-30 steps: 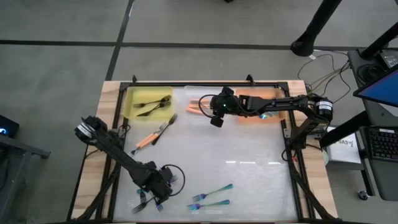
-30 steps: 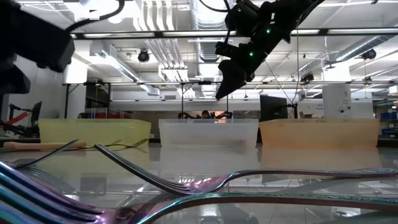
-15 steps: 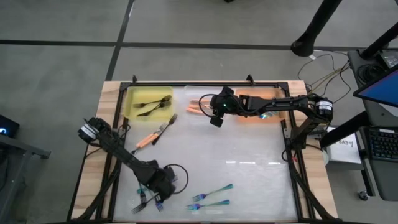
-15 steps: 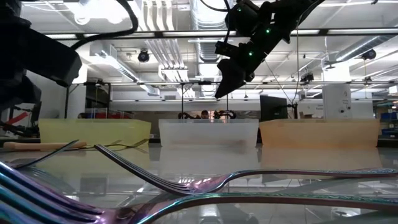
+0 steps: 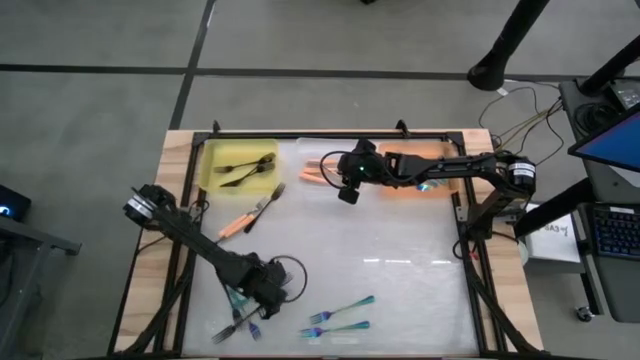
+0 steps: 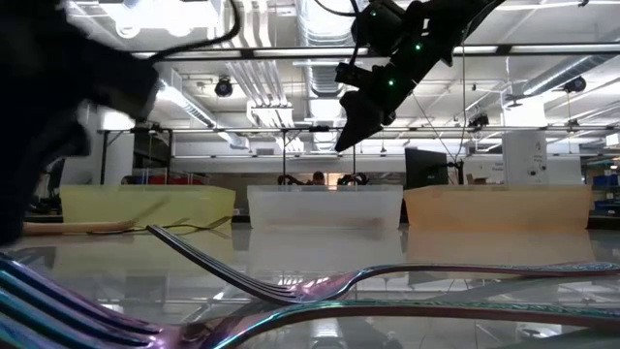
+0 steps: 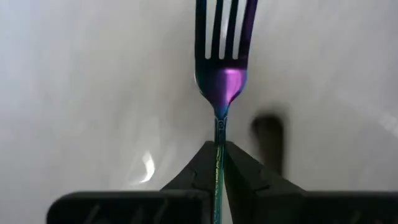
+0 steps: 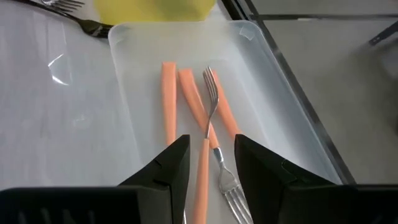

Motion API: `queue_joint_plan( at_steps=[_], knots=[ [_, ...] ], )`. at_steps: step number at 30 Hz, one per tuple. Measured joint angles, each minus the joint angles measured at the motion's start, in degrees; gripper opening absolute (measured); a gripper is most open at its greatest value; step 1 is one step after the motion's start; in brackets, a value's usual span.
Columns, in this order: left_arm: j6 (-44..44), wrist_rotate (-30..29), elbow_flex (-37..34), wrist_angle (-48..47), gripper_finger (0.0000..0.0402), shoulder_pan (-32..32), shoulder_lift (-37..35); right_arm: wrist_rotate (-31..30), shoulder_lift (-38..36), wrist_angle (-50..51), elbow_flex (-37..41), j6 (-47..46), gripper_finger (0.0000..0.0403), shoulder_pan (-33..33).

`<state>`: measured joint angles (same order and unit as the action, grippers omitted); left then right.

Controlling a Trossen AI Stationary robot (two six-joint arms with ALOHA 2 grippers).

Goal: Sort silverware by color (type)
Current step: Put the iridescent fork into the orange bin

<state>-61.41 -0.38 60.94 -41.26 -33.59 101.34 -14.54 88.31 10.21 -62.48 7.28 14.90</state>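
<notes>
Left gripper [image 7: 219, 163] was clamped on the slim handle of a teal-blue fork [image 7: 222, 56], tines pointing away, near the table's [image 5: 400, 240] front-left corner (presumably so it could be lifted for sorting). Right gripper [image 8: 211, 163] hung with fingers apart over the clear bin [image 8: 273, 93] holding orange forks [image 8: 168, 99] at the table's back edge.

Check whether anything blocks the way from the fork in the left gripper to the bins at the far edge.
The right arm blocks the way to the clear and orange bins; the way to the yellow bin is free. The left gripper is shut on the teal fork, near the front edge. An orange-handled fork lies flat toward the yellow bin, low enough to pass over.
</notes>
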Motion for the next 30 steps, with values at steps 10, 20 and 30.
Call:
queue_joint_plan(
  at_steps=[10,20,30],
  knots=[
    [-2.62,-19.31,0.22,-3.53,0.0001,3.09,-10.82,0.55,-3.86,-0.64,-1.37,0.88,0.0118,0.00],
    [1.15,-44.84,0.22,-4.50,0.0000,10.23,-15.08,23.88,-4.22,-7.71,-0.98,-1.68,0.0118,-0.07],
    [1.35,-58.89,0.26,-1.12,0.0000,16.81,-14.29,25.51,-3.51,-19.77,-0.44,-6.24,0.0118,-1.41]
  ],
)
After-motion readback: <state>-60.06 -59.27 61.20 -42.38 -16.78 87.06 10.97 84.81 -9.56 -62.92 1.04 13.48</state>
